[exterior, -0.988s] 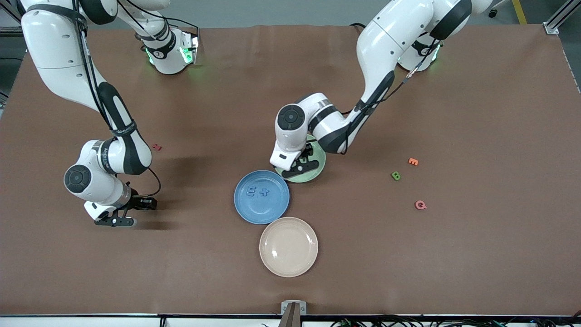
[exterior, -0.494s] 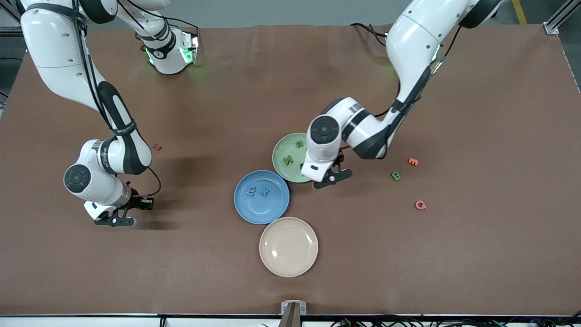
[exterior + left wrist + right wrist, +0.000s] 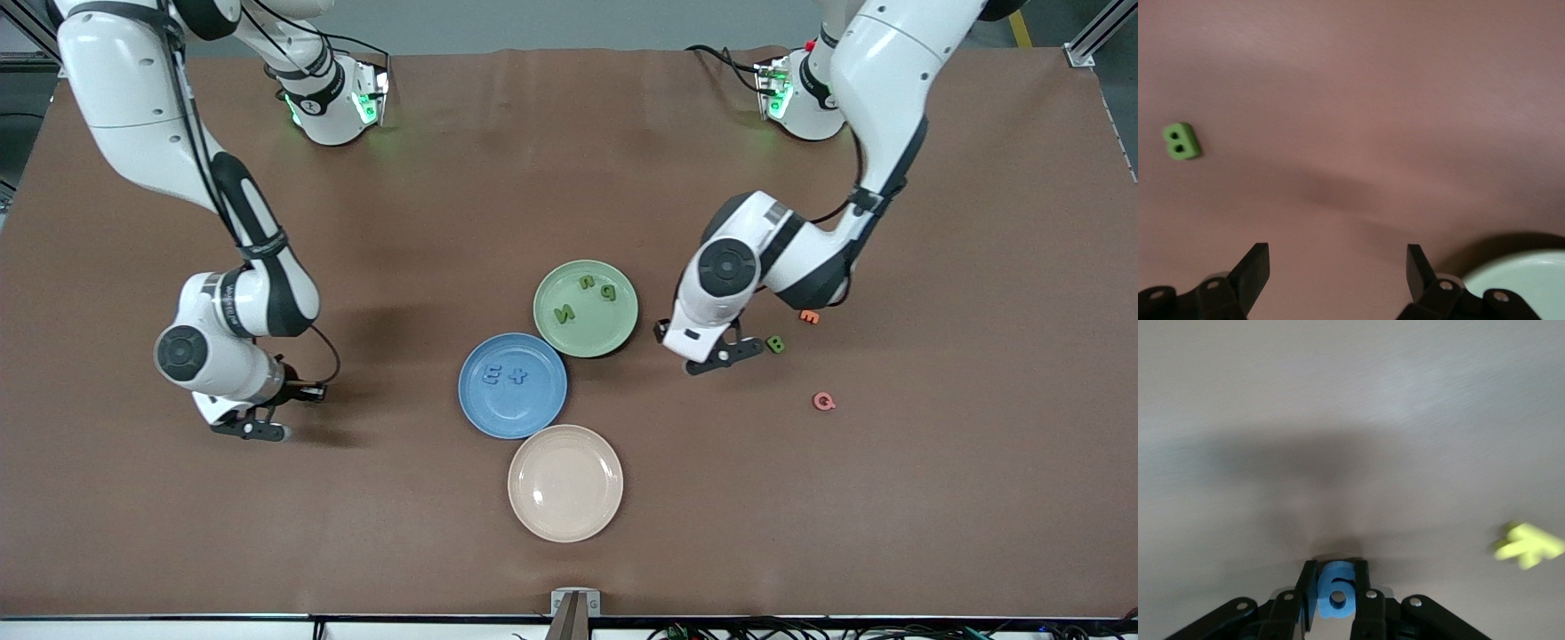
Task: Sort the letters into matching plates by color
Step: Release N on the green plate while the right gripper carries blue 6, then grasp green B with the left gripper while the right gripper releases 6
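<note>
1. My right end effector point(image 3: 1335, 603) is clamping a small blue foam letter point(image 3: 1336, 590) low over the brown worktop point(image 3: 889, 498), well apart from the round blue plate point(image 3: 533, 411).
2. My left end effector point(image 3: 725, 353), fingers apart and empty, is hovering just beside the small green foam B point(image 3: 776, 344), toward the plates.

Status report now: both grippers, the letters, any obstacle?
Left gripper open, beside green B. Right gripper shut on blue letter. Nothing blocking.

Left gripper point(image 3: 1336, 267) spread wide above table point(image 3: 1405, 100), green B point(image 3: 1182, 141) nearby.
</note>
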